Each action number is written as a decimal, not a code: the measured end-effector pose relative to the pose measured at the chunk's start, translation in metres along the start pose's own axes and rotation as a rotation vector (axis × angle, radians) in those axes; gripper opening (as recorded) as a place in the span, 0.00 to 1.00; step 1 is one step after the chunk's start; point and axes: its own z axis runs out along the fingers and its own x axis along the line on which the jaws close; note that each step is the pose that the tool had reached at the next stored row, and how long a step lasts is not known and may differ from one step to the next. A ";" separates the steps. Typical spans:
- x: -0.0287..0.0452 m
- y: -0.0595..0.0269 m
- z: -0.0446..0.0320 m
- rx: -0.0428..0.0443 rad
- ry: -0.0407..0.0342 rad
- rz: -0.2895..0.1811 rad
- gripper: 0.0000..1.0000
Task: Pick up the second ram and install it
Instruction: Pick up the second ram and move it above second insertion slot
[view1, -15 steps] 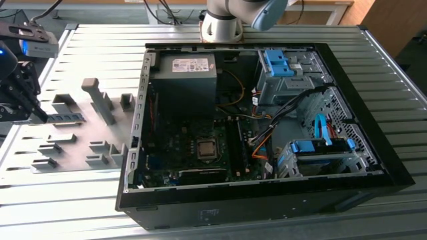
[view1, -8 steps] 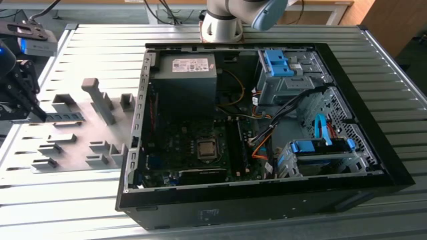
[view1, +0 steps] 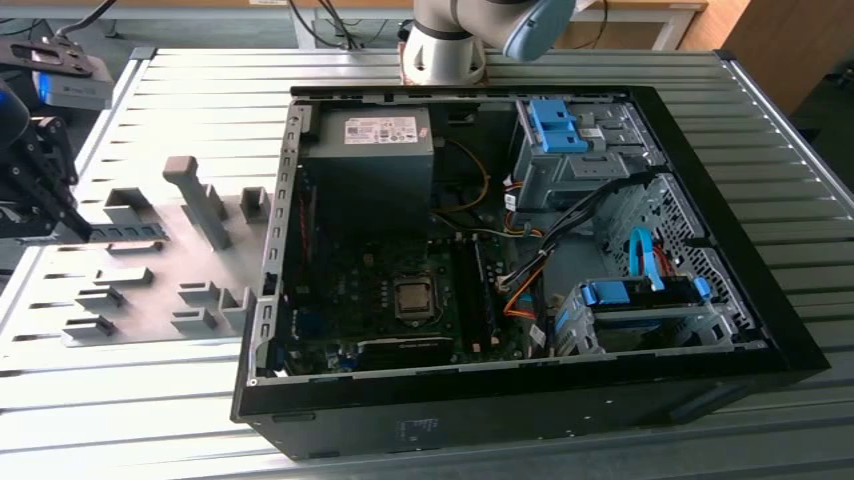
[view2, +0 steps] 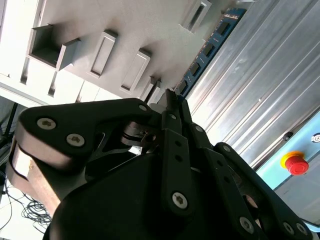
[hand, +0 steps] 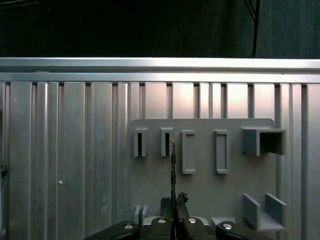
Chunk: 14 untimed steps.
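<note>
One end of the second ram (hand: 173, 165) hides in the tool (hand: 173, 201).

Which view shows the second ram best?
The second wrist view: the second ram shows its blue-green face and dark chips. The first wrist view sees it edge-on; the exterior view shows it as a thin dark strip.

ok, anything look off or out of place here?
Nothing stands out. The gripper holds the ram stick straight, over the grey holder plate. The computer case lies open on its side, with no visible damage.
</note>
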 end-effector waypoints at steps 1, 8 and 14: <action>0.0000 0.0000 -0.0004 0.0000 0.0000 0.000 0.14; 0.0000 0.0000 -0.0029 0.0001 -0.0001 0.000 0.14; 0.0000 0.0000 -0.0044 0.0001 -0.0001 0.000 0.14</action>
